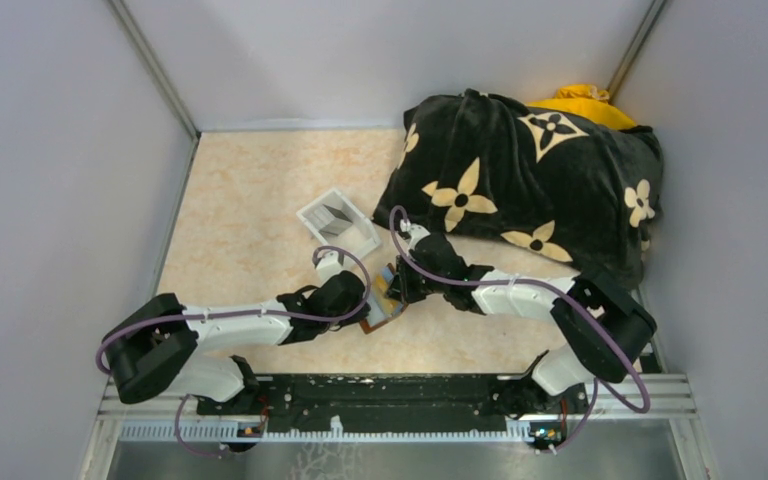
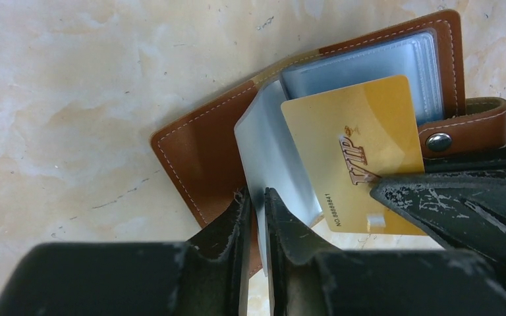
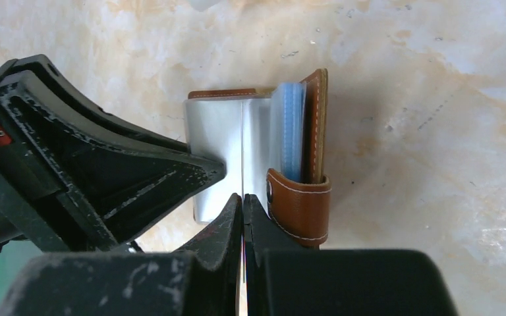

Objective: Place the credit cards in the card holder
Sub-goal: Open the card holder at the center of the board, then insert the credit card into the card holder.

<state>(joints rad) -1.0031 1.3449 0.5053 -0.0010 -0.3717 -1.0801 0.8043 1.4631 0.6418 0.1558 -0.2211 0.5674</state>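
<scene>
Left gripper (image 2: 255, 197) tight on card holder (image 2: 197, 148) sleeve (image 2: 263, 141), right gripper (image 3: 244, 201) tight on gold card (image 2: 356, 141)

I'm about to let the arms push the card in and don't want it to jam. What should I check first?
1. The card holder lies open: ok.
2. The left gripper pinches a clear sleeve, lifting it: ok.
3. The right gripper is shut on the gold VIP card: ok.
4. Card edge inside the sleeve mouth: cannot tell.
5. Card fully seated in the sleeve: not ok, most of it shows outside.
</scene>
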